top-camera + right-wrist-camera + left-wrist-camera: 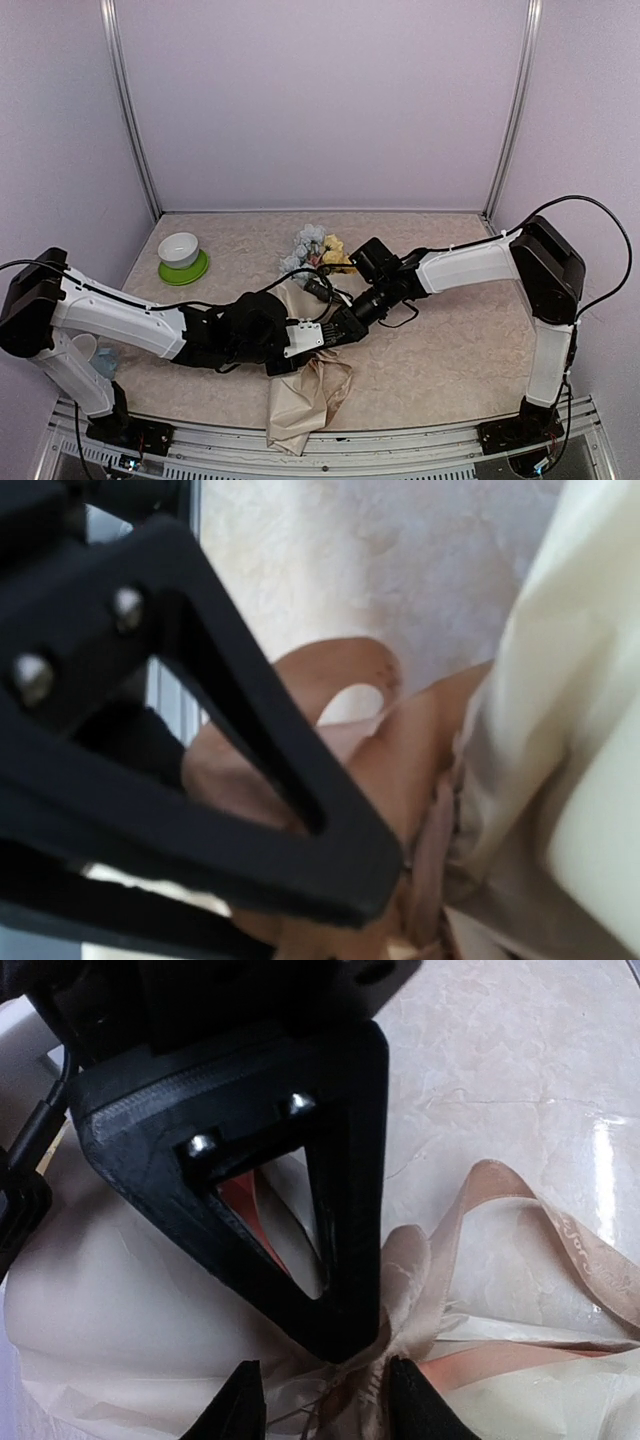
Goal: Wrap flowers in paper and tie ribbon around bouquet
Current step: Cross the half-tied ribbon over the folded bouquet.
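Note:
The bouquet lies lengthwise mid-table. Its flowers (315, 245) point to the back and its beige paper (310, 400) trails over the near edge. Both grippers meet at its waist. In the left wrist view my left gripper (325, 1402) is open, its fingertips either side of the tan ribbon's (560, 1222) gathered knot. The right gripper (345, 1340) is shut, its tip pressed onto that knot from above. In the right wrist view a ribbon loop (340, 680) and cream paper (560, 680) show behind a black finger of the left gripper (200, 780). The right gripper's own tips are hidden there.
A white bowl (179, 246) sits on a green plate (188, 272) at the back left. The marbled table (450, 340) is ringed by pale walls with metal posts. Both arms cross the table's middle (130, 325), (470, 268).

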`<action>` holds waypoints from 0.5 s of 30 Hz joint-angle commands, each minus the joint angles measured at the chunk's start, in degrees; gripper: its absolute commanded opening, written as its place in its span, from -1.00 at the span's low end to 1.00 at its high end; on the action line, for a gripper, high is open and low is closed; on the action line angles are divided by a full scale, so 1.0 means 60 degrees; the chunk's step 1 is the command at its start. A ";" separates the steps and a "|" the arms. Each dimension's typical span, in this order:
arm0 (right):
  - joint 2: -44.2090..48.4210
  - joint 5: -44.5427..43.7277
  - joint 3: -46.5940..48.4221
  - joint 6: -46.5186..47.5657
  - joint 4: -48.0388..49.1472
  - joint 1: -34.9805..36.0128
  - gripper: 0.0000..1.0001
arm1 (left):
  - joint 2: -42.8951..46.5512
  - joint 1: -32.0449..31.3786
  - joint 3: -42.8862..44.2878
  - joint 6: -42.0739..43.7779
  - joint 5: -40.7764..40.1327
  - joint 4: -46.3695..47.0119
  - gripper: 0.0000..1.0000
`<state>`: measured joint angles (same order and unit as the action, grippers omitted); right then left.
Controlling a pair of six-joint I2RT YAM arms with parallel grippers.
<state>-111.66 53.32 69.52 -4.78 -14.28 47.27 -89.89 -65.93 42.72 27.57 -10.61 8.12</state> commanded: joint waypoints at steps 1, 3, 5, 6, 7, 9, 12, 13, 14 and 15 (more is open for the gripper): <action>-0.0162 -0.0226 -0.0109 -0.0098 0.0087 0.0014 -1.00 | -0.0132 0.0420 0.0937 0.0182 0.0827 -0.1484 -0.14; -0.0131 -0.0303 -0.0117 -0.0072 0.0068 0.0003 -1.00 | -0.0249 0.0490 0.1167 0.0262 0.0994 -0.1649 -0.14; -0.0109 -0.0377 -0.0130 -0.0032 0.0017 -0.0044 -1.00 | -0.0399 0.0500 0.1308 0.0330 0.1227 -0.1675 -0.15; -0.0089 -0.0420 -0.0142 -0.0033 0.0009 -0.0059 -1.00 | -0.0471 0.0497 0.1379 0.0347 0.1380 -0.1688 -0.16; -0.0065 -0.0444 -0.0176 -0.0049 0.0008 -0.0092 -1.00 | -0.0573 0.0500 0.1457 0.0351 0.1528 -0.1741 -0.16; -0.0041 -0.0462 -0.0235 -0.0095 0.0031 -0.0162 -1.00 | -0.0712 0.0528 0.1594 0.0341 0.1777 -0.1942 -0.13; -0.0003 -0.0451 -0.0308 -0.0148 0.0055 -0.0215 -1.00 | -0.0514 0.0819 0.1667 0.0370 0.2380 -0.2317 0.07; -0.0008 -0.0426 -0.0309 -0.0179 0.0094 -0.0216 -1.00 | -0.0368 0.0954 0.1658 0.0347 0.2768 -0.2311 0.12; -0.0014 -0.0384 -0.0307 -0.0197 0.0126 -0.0216 -1.00 | -0.0246 0.1066 0.1644 0.0329 0.3266 -0.2262 0.16; -0.0035 -0.0346 -0.0312 -0.0220 0.0171 -0.0218 -1.00 | -0.0170 0.1153 0.1651 0.0314 0.3552 -0.2192 0.19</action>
<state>-111.66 51.18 68.51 -5.50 -14.00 46.39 -93.38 -61.60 51.09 29.15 1.52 -3.55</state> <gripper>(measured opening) 0.002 0.569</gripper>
